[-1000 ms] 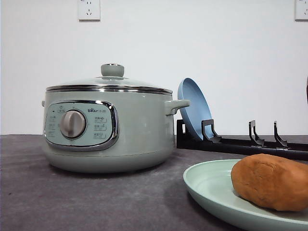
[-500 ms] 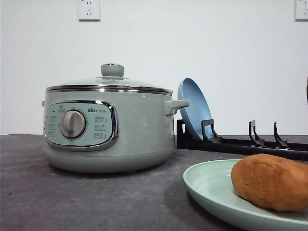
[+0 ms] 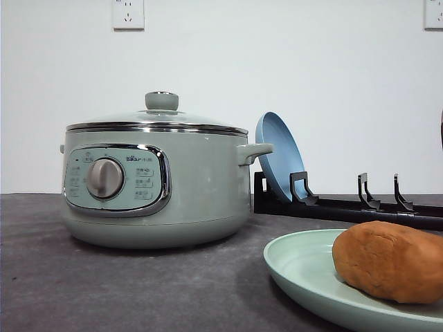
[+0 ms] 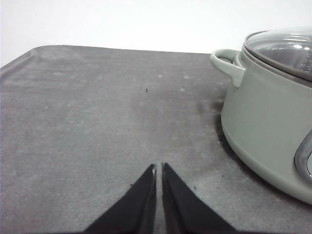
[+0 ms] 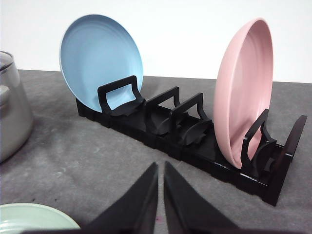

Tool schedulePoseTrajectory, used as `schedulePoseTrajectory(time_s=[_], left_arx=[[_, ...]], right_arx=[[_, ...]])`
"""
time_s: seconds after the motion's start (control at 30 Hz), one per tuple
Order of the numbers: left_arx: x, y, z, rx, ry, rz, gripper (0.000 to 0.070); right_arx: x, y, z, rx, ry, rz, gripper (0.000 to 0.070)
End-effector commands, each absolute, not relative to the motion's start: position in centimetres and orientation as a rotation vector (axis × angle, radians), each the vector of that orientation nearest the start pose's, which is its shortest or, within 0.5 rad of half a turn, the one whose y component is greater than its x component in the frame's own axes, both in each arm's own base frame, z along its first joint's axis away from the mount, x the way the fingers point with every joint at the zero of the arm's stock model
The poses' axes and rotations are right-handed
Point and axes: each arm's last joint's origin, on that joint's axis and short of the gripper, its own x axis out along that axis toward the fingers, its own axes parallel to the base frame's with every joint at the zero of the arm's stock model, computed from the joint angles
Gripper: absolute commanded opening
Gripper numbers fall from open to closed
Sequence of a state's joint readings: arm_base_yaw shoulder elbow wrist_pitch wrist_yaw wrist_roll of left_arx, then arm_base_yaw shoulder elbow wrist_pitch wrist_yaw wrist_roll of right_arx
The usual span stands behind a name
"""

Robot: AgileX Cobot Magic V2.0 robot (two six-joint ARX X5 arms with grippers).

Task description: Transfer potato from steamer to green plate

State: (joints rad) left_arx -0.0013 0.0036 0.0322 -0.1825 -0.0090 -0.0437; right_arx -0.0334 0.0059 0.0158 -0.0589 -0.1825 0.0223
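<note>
Potato (image 3: 391, 261) sits on the green plate (image 3: 301, 266), down in front and to the right of the steamer (image 3: 156, 183), and nothing has shifted over the last second: same pose, same spot. You can read that as the transfer done. Steamer lid is on, knob up top. Your left hand (image 4: 159, 168) hangs low over bare tabletop (image 4: 97, 122) beside the steamer's handle, fingers pressed together and holding nothing. Your right hand (image 5: 161, 168) is just the same, fingers together and empty, facing the black rack (image 5: 195, 141) that stands the blue plate (image 5: 100, 61) and the pink plate (image 5: 243, 92) upright to the right of the steamer. With both hands off the load, you look finished here.
</note>
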Motion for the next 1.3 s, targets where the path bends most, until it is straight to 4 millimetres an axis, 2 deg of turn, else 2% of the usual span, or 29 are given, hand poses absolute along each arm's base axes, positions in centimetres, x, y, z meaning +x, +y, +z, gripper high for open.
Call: schedulePoseTrajectory(time_s=[0.0,1.27], left_arx=[[9.56,0.01,14.92,-0.045,0.18,0.014,0.0016],[9.56,0.01,14.92,-0.045,0.18,0.014,0.0016]], right_arx=[[9.68,0.21,16.27,0.018,0.038,0.15,0.001],[9.68,0.21,16.27,0.018,0.038,0.15,0.0009]])
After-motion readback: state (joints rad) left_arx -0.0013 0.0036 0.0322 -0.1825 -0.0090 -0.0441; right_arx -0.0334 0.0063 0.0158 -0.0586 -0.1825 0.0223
